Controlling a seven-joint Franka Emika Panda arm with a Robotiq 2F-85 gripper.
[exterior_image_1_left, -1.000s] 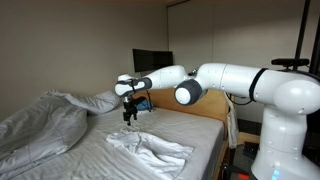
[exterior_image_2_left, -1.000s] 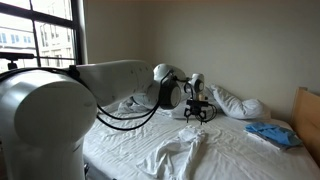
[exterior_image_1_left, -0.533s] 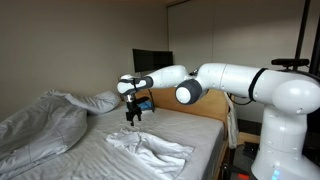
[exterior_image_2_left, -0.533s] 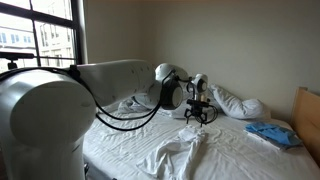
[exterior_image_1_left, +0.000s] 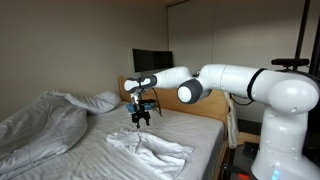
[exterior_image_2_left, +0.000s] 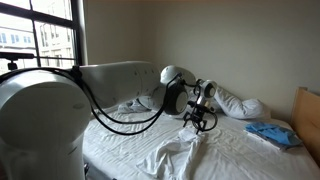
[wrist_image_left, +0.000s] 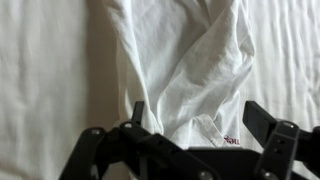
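My gripper (exterior_image_1_left: 141, 118) hangs open and empty above the bed, over a crumpled white shirt (exterior_image_1_left: 150, 149) that lies on the white sheet. In an exterior view the gripper (exterior_image_2_left: 203, 122) is just above the shirt's upper end (exterior_image_2_left: 182, 150). In the wrist view the open fingers (wrist_image_left: 195, 118) frame the shirt (wrist_image_left: 185, 60) below, with its collar and a small red label (wrist_image_left: 231, 141) between them. Nothing is held.
A bunched white duvet (exterior_image_1_left: 40, 125) and pillow (exterior_image_1_left: 100, 101) lie at one side of the bed. A blue cloth (exterior_image_2_left: 270, 133) lies near the wooden headboard (exterior_image_2_left: 307, 115). A dark monitor (exterior_image_1_left: 150, 62) stands behind the bed. A window (exterior_image_2_left: 40, 35) is beside it.
The gripper has moved sideways along the bed and slightly down, from near the pillow to above the white shirt. It stays open.
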